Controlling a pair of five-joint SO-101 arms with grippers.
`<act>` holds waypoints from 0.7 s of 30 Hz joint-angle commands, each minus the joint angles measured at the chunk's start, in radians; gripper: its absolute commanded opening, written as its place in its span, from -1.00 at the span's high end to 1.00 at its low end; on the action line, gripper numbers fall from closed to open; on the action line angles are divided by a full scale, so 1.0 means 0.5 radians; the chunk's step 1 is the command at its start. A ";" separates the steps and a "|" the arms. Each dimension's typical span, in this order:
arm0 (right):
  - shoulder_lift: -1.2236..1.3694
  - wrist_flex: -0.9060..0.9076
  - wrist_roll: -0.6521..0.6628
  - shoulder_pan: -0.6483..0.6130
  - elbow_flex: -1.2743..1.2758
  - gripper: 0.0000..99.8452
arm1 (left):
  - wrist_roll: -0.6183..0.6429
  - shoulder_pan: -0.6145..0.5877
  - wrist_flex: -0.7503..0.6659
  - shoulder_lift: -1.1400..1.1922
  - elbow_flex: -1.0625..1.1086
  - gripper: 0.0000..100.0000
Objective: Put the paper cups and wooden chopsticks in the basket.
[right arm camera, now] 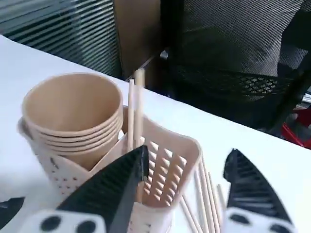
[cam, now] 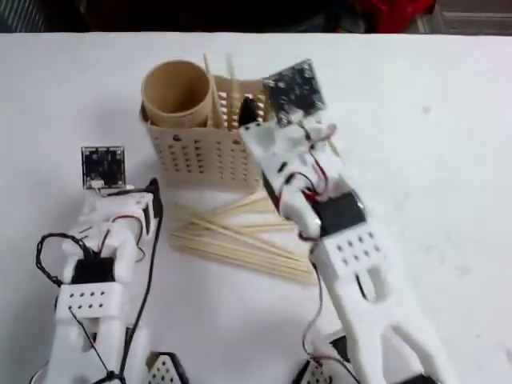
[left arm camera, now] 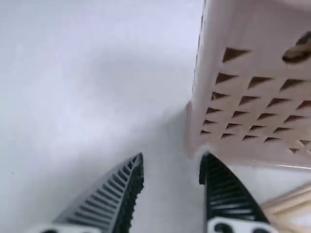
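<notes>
With paper cups in the basket, loose chopsticks remain. The right gripper and left gripper both gape empty; next, one probably must pinch a few.

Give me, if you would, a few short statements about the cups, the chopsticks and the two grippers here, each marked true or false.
1. The paper cups sit stacked inside the basket. True.
2. Every chopstick is in the basket. False: a few upright chopsticks stand in it, but a pile of chopsticks lies on the table in front of it.
3. The left gripper is down beside the basket with its jaws open and nothing between them. True.
4. The right gripper has its jaws shut on a cup. False: its jaws are open and empty, over the basket.
</notes>
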 commanded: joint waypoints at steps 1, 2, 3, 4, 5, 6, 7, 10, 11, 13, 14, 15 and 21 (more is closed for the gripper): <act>-0.299 0.235 0.031 -0.011 -0.006 0.54 | -0.021 0.020 -0.061 -0.038 -0.012 0.59; -0.376 0.354 0.034 -0.011 -0.009 0.59 | -0.021 0.020 -0.061 -0.038 -0.012 0.59; -0.465 0.502 0.040 -0.005 -0.012 0.65 | -0.021 0.020 -0.061 -0.038 -0.012 0.59; -0.542 0.637 0.095 0.026 -0.015 0.69 | -0.021 0.020 -0.061 -0.038 -0.012 0.59; -0.609 0.756 0.199 0.060 -0.015 0.74 | -0.021 0.020 -0.061 -0.038 -0.009 0.59; -0.674 0.852 0.292 0.097 -0.015 0.77 | -0.021 0.020 -0.061 -0.038 -0.009 0.59; -0.720 0.928 0.374 0.152 -0.012 0.79 | -0.021 0.020 -0.061 -0.038 -0.009 0.59; -0.704 1.069 0.427 0.382 -0.015 0.76 | -0.021 0.020 -0.061 -0.038 -0.009 0.59; -0.655 1.094 0.460 0.440 -0.012 0.74 | -0.021 0.020 -0.061 -0.038 -0.009 0.59; -0.483 1.103 0.605 0.517 -0.015 0.69 | -0.021 0.020 -0.061 -0.038 -0.009 0.59; -0.370 1.097 0.678 0.548 -0.015 0.67 | -0.021 0.020 -0.061 -0.038 -0.009 0.59; -0.244 1.069 0.743 0.582 -0.025 0.66 | -0.021 0.020 -0.061 -0.038 -0.009 0.59; 0.542 0.824 0.856 0.720 -0.344 0.66 | -0.021 0.017 -0.061 -0.038 -0.009 0.59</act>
